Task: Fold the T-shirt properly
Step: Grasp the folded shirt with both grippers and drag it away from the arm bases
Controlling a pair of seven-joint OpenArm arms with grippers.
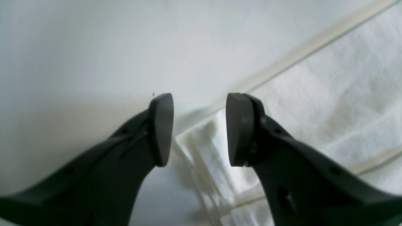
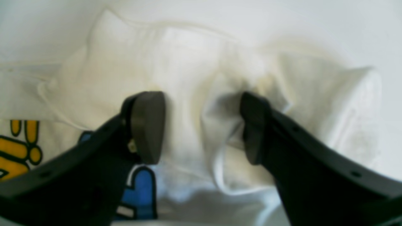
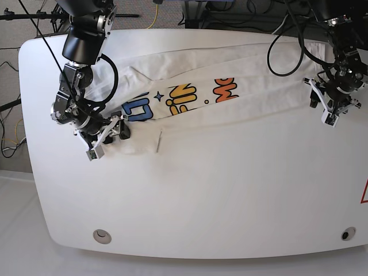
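The T-shirt [image 3: 253,98] lies as a long white band across the far half of the white table [image 3: 201,195], its blue, yellow and orange lettering facing up. My right gripper [image 3: 109,141] is at the shirt's left end. In the right wrist view it [image 2: 201,127] stands open over bunched white cloth [image 2: 194,62], and a raised fold touches one finger [image 2: 254,128]. My left gripper [image 3: 322,108] is at the shirt's right end. In the left wrist view it [image 1: 199,128] is part open well above a cloth corner [image 1: 213,147], with nothing clamped.
Cables [image 3: 287,34] trail from both arms over the table's back edge. Two round fittings [image 3: 102,234] [image 3: 345,234] sit near the front edge. A red mark [image 3: 364,192] shows at the right edge. Bare tabletop [image 1: 94,47] lies beside the left gripper.
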